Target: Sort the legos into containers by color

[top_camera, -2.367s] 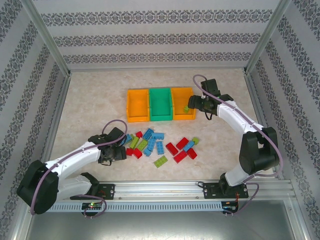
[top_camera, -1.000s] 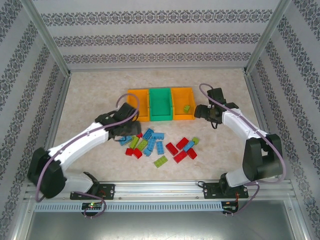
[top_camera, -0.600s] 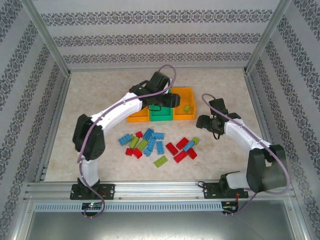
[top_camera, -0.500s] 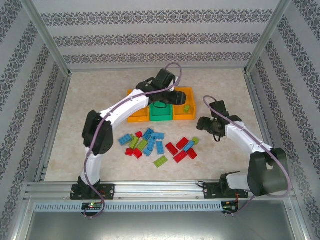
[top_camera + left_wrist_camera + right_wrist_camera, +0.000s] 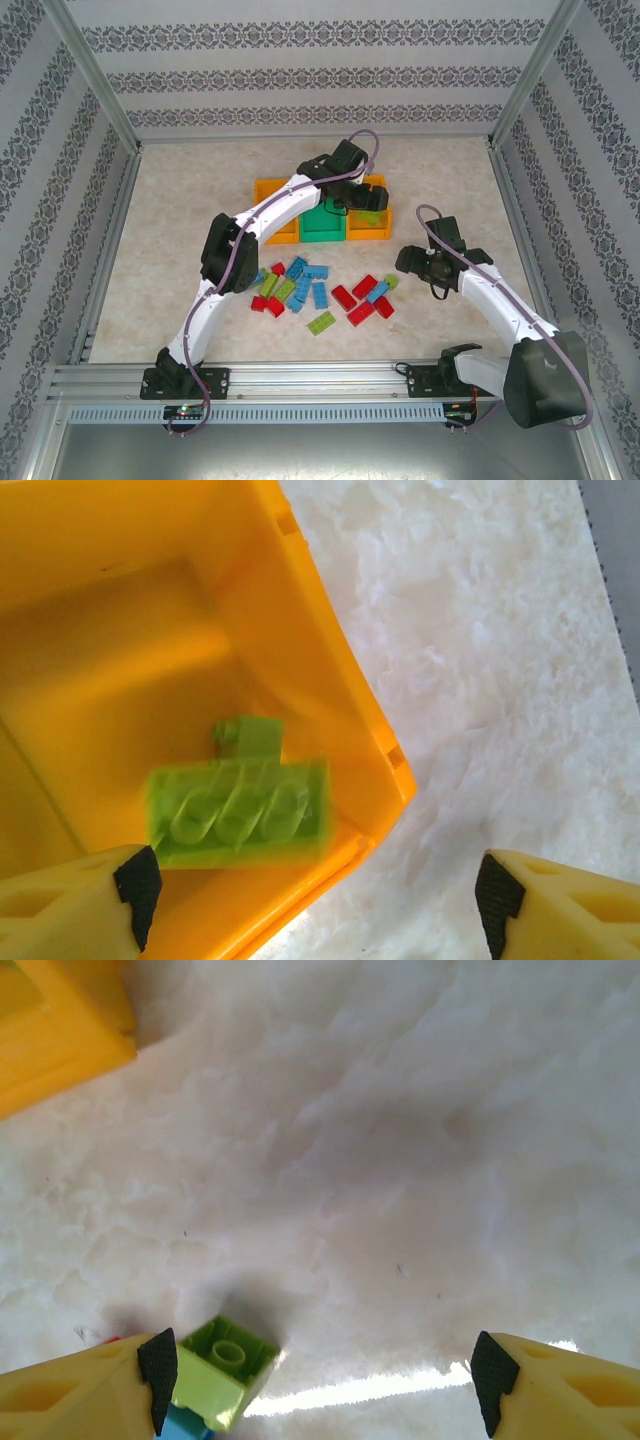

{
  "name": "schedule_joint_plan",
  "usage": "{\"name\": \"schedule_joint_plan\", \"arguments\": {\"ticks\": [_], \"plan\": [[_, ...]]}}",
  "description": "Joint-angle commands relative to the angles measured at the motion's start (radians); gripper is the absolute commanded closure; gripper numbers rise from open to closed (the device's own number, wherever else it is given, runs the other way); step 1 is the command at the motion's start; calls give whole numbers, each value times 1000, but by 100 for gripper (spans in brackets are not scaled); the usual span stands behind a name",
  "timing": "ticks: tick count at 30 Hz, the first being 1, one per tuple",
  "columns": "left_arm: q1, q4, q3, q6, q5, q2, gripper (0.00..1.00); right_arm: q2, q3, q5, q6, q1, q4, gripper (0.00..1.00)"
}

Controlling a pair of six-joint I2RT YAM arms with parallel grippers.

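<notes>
My left gripper (image 5: 360,198) (image 5: 318,890) hangs open over the right orange bin (image 5: 380,232) (image 5: 300,660). A lime green brick (image 5: 240,810) shows blurred, underside up, free between the jaws inside that bin, with a smaller lime green brick (image 5: 248,736) behind it. My right gripper (image 5: 408,262) (image 5: 322,1370) is open low over the table, to the right of the pile. A small lime green brick (image 5: 225,1365) lies by its left fingertip (image 5: 158,1365), resting on a light blue brick (image 5: 180,1425). Loose legos, red (image 5: 345,297), light blue (image 5: 310,272) and lime green (image 5: 321,322), lie scattered in front of the bins.
The green bin (image 5: 322,225) stands in the middle and the left orange bin (image 5: 272,218) beside it. A corner of the right orange bin (image 5: 50,1020) shows at the upper left of the right wrist view. Metal frame rails bound the marble table.
My left arm swung from the pile up over the right orange bin and its jaws now stand open with the green brick loose. My right gripper drew back from that bin toward the pile.
</notes>
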Motion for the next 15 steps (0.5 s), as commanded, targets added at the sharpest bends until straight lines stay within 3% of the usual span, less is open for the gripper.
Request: {"name": "schedule_joint_plan", "arguments": {"ticks": [1,9,15], "plan": [[-1,-26,27,-14,6,-32,0,-48,-16,-20,47,51,-53,20],[-19,19,-39,21,-54,-137,0,-10,-9,-30,255,154,-49,22],[-24,107,-221,61,-122,-266,0,63,-8,-37,403,177,-43,22]]}}
